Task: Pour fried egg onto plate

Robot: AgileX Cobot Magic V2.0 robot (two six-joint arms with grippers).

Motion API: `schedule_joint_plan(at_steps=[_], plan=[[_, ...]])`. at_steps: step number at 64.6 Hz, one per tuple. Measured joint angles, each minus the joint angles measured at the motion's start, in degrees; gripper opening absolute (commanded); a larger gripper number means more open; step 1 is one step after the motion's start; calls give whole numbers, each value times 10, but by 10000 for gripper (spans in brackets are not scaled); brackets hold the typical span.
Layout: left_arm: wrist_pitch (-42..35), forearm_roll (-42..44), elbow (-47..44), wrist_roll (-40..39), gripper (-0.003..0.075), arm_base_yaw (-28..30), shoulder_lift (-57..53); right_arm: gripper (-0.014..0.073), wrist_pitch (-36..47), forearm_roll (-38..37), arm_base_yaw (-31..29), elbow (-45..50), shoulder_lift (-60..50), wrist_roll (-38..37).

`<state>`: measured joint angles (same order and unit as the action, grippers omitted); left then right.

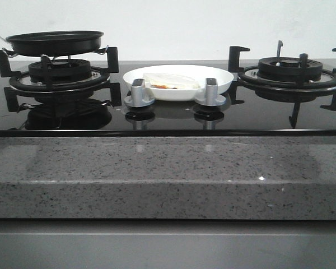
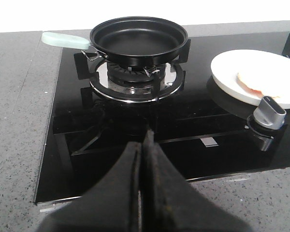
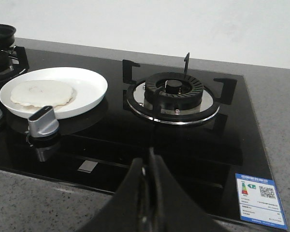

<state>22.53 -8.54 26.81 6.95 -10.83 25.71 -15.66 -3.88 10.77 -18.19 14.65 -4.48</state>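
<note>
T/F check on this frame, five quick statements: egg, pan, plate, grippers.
1. The fried egg lies on the plate. True.
2. The frying pan holds the egg. False: the pan is empty.
3. The pan sits on the left burner. True.
4. The plate rests on the right burner. False: it sits on the glass between the two burners, behind the knobs.
5. The left gripper grips the pan handle. False: it is shut on nothing, away from the handle; the right gripper is shut too.

Knobs point(image 1: 139, 93) just before plate point(image 1: 218, 81)
</note>
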Motion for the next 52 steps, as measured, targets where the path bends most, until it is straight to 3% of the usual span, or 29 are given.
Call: schedule_joint_plan(at_steps=[52], plan=[[-19,15,-1,-23,-19,0,-3,-60,0,0,0,0,0,0]])
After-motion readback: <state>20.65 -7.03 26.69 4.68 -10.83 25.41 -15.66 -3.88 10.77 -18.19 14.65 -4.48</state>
